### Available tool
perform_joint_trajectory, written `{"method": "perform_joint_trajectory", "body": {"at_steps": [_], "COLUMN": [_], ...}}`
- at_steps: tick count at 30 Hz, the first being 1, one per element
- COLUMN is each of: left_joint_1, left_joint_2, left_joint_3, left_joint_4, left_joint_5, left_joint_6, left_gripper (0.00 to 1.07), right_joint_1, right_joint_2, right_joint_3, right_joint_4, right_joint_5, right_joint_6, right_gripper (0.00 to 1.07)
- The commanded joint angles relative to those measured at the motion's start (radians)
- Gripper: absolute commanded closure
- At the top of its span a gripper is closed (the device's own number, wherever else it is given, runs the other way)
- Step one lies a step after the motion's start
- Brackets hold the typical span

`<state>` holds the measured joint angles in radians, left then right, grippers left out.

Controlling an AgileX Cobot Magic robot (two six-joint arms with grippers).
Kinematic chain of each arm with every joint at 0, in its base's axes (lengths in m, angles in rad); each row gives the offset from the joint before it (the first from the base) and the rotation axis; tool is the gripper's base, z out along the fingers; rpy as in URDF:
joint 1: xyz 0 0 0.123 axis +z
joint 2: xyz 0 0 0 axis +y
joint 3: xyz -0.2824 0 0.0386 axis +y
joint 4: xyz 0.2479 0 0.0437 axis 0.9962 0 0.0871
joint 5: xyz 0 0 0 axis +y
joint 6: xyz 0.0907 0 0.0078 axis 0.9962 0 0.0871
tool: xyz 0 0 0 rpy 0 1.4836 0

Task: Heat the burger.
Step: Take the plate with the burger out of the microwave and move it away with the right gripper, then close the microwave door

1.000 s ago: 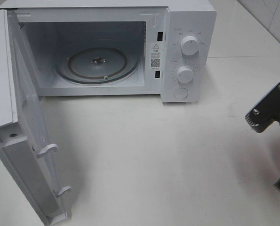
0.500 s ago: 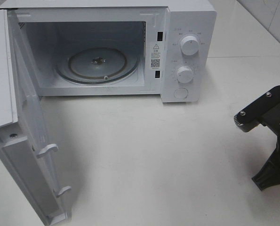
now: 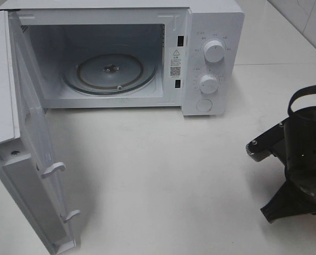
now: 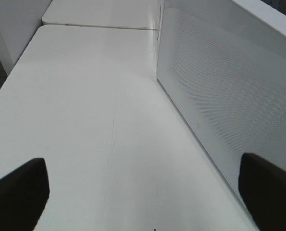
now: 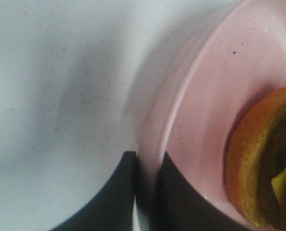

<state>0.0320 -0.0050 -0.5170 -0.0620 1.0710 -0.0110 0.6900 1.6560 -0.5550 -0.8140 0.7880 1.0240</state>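
Note:
In the right wrist view, the burger [image 5: 258,159], with an orange-brown bun and a bit of green lettuce, sits on a round pink plate [image 5: 219,82]. My right gripper [image 5: 145,166] is shut on the plate's rim, one finger on each side of it. In the exterior high view the right arm [image 3: 301,154] hangs over the table's right side and hides the plate and burger. The white microwave [image 3: 213,26] stands at the back with its door [image 3: 25,159] swung open and its glass turntable [image 3: 110,71] bare. My left gripper [image 4: 143,192] is open and empty beside the door's outer face.
The open door juts toward the front left of the white table [image 3: 158,170]. The control panel with two knobs [image 3: 214,51] is on the microwave's right. A table seam runs behind the microwave [image 3: 280,65].
My right arm has moved left and further into the exterior view, from the right edge toward the table's middle. The microwave and its door have not moved.

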Motion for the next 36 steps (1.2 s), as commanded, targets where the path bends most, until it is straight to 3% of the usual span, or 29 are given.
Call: {"method": "perform_joint_trajectory", "body": {"at_steps": [1, 14, 24, 25, 28, 36], "left_joint_1": [0.001, 0.001, 0.001, 0.001, 0.001, 0.001], "left_joint_2": [-0.017, -0.017, -0.017, -0.017, -0.017, -0.017], "left_joint_3": [-0.001, -0.001, -0.001, -0.001, -0.001, -0.001], "left_joint_4": [0.002, 0.002, 0.002, 0.002, 0.002, 0.002], "left_joint_5": [-0.001, -0.001, -0.001, -0.001, -0.001, -0.001], "left_joint_6": [-0.004, -0.004, -0.004, -0.004, -0.004, -0.004], "left_gripper": [0.06, 0.06, 0.06, 0.06, 0.06, 0.06], "right_joint_1": [-0.004, -0.004, -0.002, 0.000, 0.000, 0.000], "right_joint_2": [0.023, 0.120, 0.138, 0.121, 0.077, -0.109], "right_joint_3": [-0.002, -0.002, -0.002, -0.002, -0.002, -0.002], "right_joint_4": [-0.061, -0.140, -0.126, -0.110, -0.086, 0.023], "right_joint_5": [0.029, -0.070, -0.091, -0.091, -0.091, -0.090], "right_joint_6": [0.034, 0.199, 0.197, 0.180, 0.155, 0.023], "right_gripper": [1.06, 0.99, 0.79, 0.72, 0.65, 0.63]}}
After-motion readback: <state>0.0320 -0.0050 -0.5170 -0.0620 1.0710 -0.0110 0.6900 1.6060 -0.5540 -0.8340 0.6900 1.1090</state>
